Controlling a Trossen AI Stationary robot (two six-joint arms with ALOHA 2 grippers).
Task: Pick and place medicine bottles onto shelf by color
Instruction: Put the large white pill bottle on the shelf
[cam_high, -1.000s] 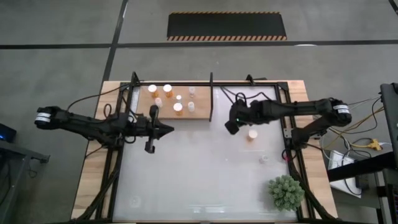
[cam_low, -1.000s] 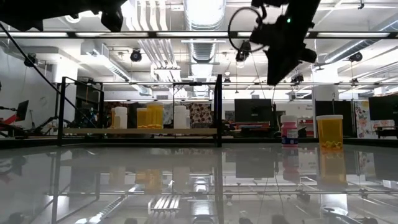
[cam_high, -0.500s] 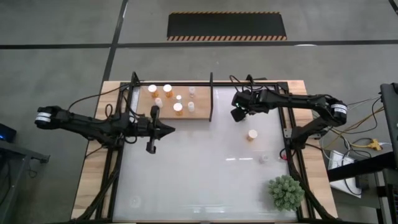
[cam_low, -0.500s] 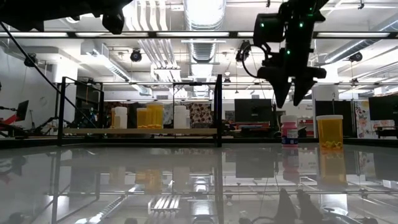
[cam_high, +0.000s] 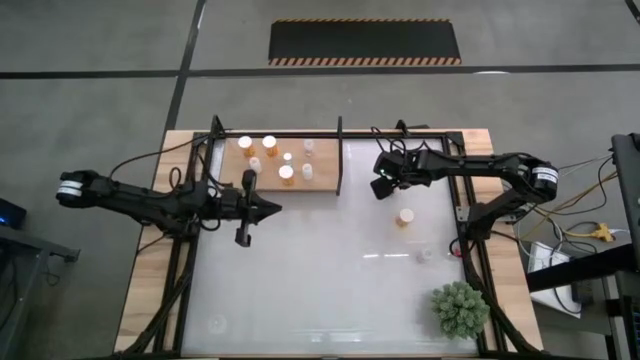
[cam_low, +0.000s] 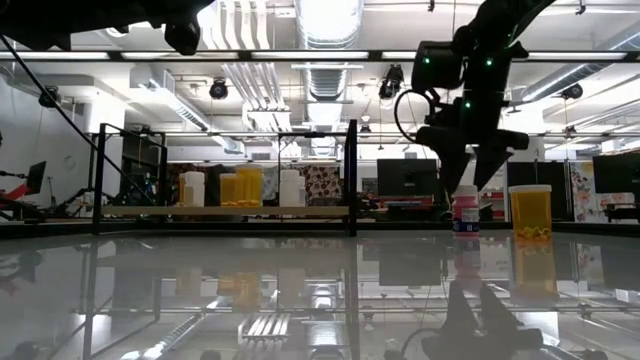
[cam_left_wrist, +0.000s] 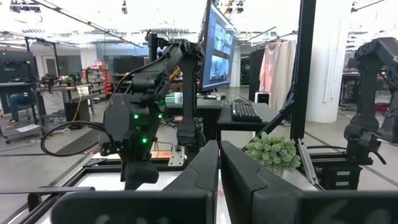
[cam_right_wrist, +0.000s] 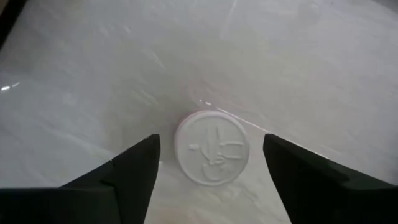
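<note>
In the high view, the shelf (cam_high: 275, 163) is seen at the far left part of the white bench (cam_high: 320, 280), with several medicine bottles (cam_high: 286, 173), orange and whitish, standing on it. The right end effector (cam_high: 380, 187) is held over the bench just right of the shelf's black frame. An orange bottle (cam_high: 404, 216) stands further right of the shelf, near this end effector. The left end effector (cam_high: 273, 207) is parked just in front of the shelf. A spiky green plant (cam_high: 459, 308) sits well away from the shelf, at the near right corner.

In the low view, the right end effector (cam_low: 471, 183) is seen hanging with its fingers spread, above a pink-bodied bottle (cam_low: 464, 212); the orange bottle (cam_low: 530, 212) stands beside it.

In the left wrist view, the left fingers (cam_left_wrist: 202, 174) are seen pressed together, holding nothing.

In the right wrist view, a white cap (cam_right_wrist: 211, 147) is framed between the parted fingers (cam_right_wrist: 134, 171), untouched.
</note>
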